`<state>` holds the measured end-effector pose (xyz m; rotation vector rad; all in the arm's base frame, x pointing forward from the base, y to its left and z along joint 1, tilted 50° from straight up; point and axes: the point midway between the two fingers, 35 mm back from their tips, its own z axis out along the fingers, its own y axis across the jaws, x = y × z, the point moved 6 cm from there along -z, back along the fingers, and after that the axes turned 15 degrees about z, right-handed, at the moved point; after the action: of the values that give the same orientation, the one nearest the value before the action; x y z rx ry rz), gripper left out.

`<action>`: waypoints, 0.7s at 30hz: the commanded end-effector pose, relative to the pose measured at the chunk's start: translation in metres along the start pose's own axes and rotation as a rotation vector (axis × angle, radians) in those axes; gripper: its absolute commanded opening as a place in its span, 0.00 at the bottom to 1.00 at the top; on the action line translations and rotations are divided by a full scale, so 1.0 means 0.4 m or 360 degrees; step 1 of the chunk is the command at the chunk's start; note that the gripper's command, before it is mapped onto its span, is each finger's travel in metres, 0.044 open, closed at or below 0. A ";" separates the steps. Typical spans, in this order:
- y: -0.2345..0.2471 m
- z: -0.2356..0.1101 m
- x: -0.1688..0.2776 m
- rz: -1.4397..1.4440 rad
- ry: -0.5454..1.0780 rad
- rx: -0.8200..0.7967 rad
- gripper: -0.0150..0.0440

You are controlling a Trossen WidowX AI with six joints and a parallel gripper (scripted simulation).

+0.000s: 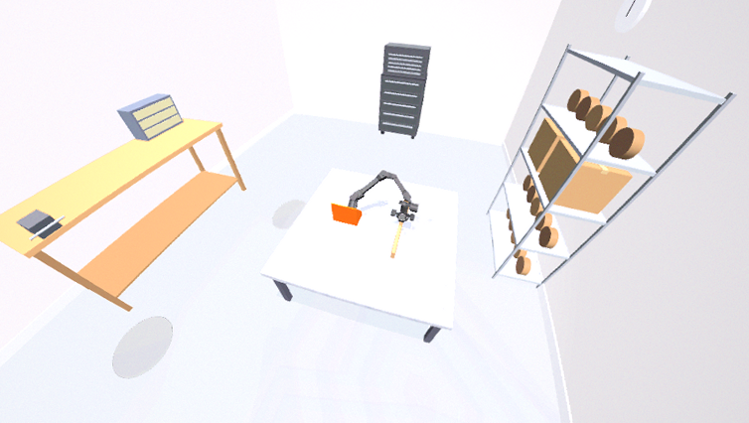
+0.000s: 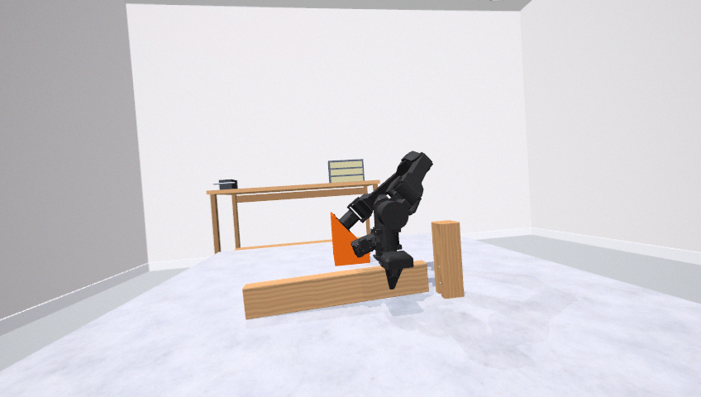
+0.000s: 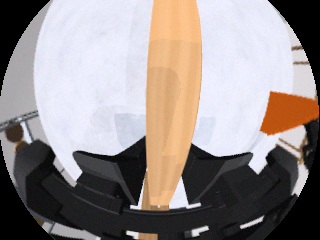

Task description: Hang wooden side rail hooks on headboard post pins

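One orange wedge (image 2: 345, 246) behind tool (image 2: 393, 281); post (image 2: 447, 258) beside rail (image 2: 319, 292).

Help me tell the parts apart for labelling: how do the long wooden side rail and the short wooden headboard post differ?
The long wooden side rail lies lengthwise, tilted, its post-side end raised; the short wooden headboard post stands upright. The rail is clamped in the black gripper; the post stands free, a small gap from the rail's end. Both are light, grained wood with square-cut ends.
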<state>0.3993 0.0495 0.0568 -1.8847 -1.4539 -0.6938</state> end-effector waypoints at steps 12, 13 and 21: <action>0.005 -0.024 0.001 -0.0010 0.0007 -0.0030 0.25; 0.005 -0.025 0.001 -0.0010 0.0007 -0.0030 0.25; 0.005 -0.028 0.001 -0.0010 0.0007 -0.0030 0.25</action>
<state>0.3992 0.0469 0.0592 -1.8843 -1.4543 -0.6943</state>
